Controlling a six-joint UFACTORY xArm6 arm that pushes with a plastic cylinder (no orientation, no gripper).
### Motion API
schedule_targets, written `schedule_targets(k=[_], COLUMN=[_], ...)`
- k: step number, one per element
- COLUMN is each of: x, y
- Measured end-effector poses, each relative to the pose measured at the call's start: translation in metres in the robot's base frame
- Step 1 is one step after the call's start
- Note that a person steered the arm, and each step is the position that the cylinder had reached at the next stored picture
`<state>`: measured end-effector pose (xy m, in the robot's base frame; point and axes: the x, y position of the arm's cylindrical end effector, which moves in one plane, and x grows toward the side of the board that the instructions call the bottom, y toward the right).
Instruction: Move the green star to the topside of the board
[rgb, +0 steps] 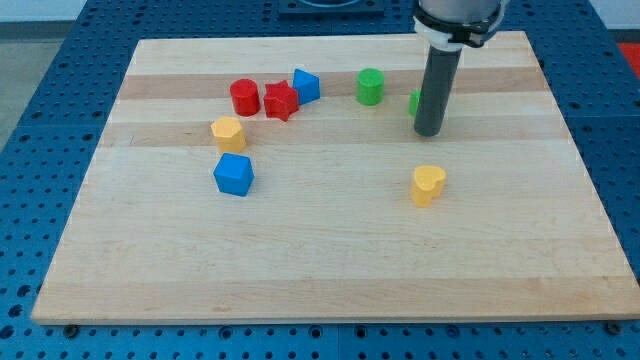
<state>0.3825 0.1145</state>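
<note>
The green star (413, 102) is mostly hidden behind my rod; only a green sliver shows at the rod's left edge, in the upper right part of the wooden board (330, 270). My tip (428, 131) rests on the board just in front of and touching or nearly touching the star. A green cylinder (370, 86) stands to the star's left.
A red cylinder (245, 97), a red star (281, 101) and a blue triangular block (305, 85) cluster at upper left. A yellow hexagonal block (228, 133) and a blue cube (234, 174) sit below them. A yellow heart (428, 185) lies below my tip.
</note>
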Motion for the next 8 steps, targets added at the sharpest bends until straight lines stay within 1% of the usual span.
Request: schedule_targets(k=[3,6,8], x=[-0.042,-0.046,-0.08], y=[-0.007,0.022,0.026])
